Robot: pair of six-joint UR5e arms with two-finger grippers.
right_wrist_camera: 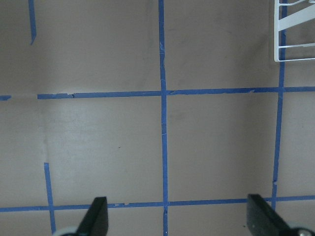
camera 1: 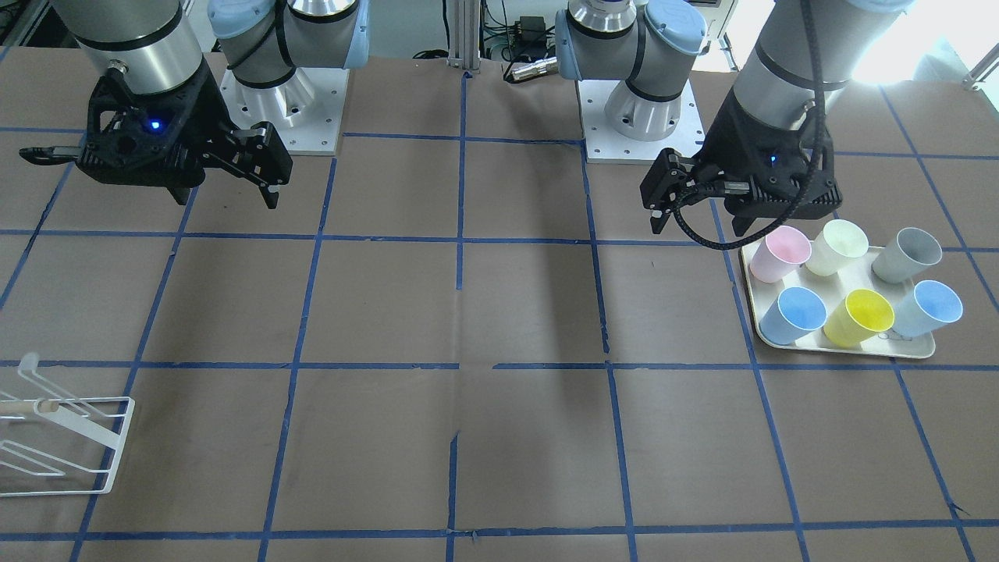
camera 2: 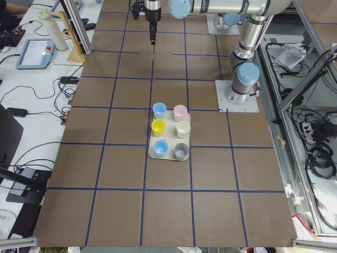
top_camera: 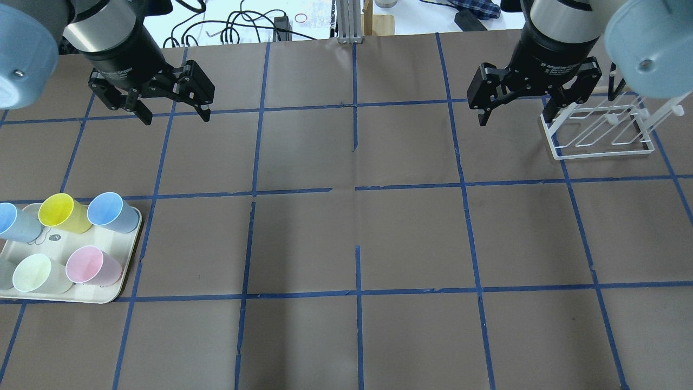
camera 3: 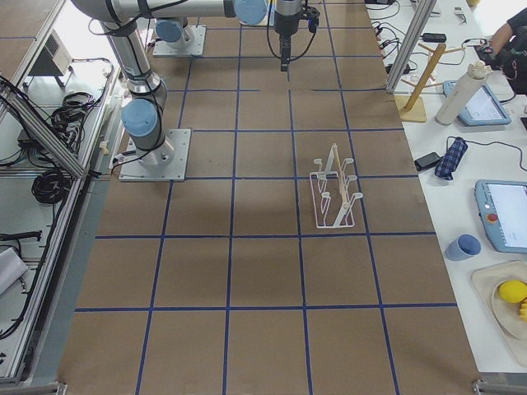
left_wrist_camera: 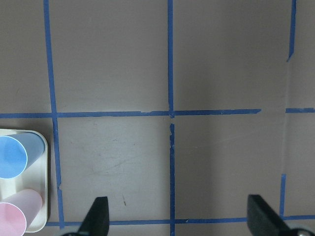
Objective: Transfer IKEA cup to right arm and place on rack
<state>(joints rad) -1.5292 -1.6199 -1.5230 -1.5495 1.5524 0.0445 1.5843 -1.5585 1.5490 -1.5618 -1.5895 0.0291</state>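
Note:
The bright yellow IKEA cup point(top_camera: 62, 212) stands upright on a cream tray point(top_camera: 111, 297) at the table's left side, in the tray's far row between two blue cups. It also shows in the front view point(camera 1: 858, 316) and the left side view point(camera 2: 158, 127). My left gripper point(top_camera: 176, 116) hangs open and empty above the table, to the right of the tray and apart from the cups; its wrist view point(left_wrist_camera: 179, 219) shows the tray's corner. My right gripper point(top_camera: 514, 119) hangs open and empty just left of the white wire rack point(top_camera: 601, 130). The rack point(camera 1: 62, 437) is empty.
On the tray there are also two blue cups point(top_camera: 111, 212), a pink cup point(top_camera: 92, 265), a pale cream cup point(top_camera: 35, 273) and a grey cup point(camera 1: 909, 254). The brown table has a blue tape grid. The arm bases point(camera 1: 296, 101) stand at the robot's edge.

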